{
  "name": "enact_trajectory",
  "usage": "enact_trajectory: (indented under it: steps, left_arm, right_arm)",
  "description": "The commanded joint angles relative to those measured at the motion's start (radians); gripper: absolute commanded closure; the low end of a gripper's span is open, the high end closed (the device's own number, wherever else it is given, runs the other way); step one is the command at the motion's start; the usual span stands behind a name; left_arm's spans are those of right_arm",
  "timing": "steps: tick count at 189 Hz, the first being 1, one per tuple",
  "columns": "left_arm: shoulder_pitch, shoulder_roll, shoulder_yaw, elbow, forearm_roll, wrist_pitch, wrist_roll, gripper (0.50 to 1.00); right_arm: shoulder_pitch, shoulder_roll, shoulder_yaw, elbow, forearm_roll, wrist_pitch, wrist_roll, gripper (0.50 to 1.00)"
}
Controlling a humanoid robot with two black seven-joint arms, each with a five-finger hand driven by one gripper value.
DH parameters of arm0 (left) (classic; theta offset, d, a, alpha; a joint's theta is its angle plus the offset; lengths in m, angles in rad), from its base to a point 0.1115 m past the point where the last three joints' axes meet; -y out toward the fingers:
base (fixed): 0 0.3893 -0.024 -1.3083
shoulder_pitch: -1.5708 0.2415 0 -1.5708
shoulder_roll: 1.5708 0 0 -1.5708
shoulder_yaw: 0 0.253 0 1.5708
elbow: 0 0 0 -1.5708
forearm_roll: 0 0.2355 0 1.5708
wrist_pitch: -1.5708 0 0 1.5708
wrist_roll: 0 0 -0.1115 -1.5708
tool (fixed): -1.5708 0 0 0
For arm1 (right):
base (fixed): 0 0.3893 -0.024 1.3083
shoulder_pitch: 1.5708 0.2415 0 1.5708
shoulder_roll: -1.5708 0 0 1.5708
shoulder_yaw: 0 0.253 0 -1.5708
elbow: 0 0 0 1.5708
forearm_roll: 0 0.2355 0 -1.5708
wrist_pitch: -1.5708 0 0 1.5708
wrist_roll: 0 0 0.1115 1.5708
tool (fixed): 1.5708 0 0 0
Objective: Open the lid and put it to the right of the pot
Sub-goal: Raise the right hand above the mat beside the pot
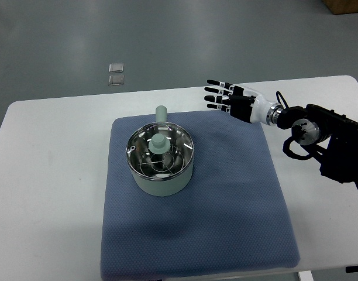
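A pale green pot [161, 181] stands on the left part of a blue mat [226, 205], its handle [161, 112] pointing away from me. A glass lid [138, 143] with a pale green knob [158, 142] sits on the pot. My right hand [226, 96] hovers above the mat's far edge, up and to the right of the pot, well apart from it. Its fingers [217, 91] are spread straight toward the left and hold nothing. The left arm does not show.
The mat lies on a white table [50, 175]. My black right forearm [331, 134] reaches in over the table's right side. Two small clear items [116, 73] lie on the grey floor beyond the table.
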Motion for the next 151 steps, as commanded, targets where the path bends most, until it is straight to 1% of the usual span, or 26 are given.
enact_trajectory:
  steps: [1, 60, 96, 131, 151]
  left_arm:
    - [0.000, 0.000, 0.000, 0.001, 0.000, 0.002, 0.000, 0.500]
    - [0.000, 0.000, 0.001, 0.001, 0.000, 0.002, 0.002, 0.500]
    - [-0.018, 0.000, 0.006, 0.015, 0.000, 0.009, 0.002, 0.500]
    - [-0.018, 0.000, 0.001, 0.012, 0.000, 0.008, 0.002, 0.500]
    - [-0.017, 0.000, 0.003, 0.012, 0.000, 0.008, 0.002, 0.500]
  right_arm:
    - [-0.002, 0.001, 0.013, 0.000, -0.002, 0.001, -0.001, 0.568]
    - [-0.010, 0.002, 0.014, 0.000, -0.012, -0.018, 0.012, 0.568]
    - [-0.005, -0.010, 0.005, 0.005, -0.025, -0.011, 0.072, 0.570]
    - [0.002, -0.038, 0.008, 0.006, -0.084, 0.028, 0.085, 0.570]
    - [0.005, -0.064, 0.011, 0.009, -0.121, 0.081, 0.085, 0.572]
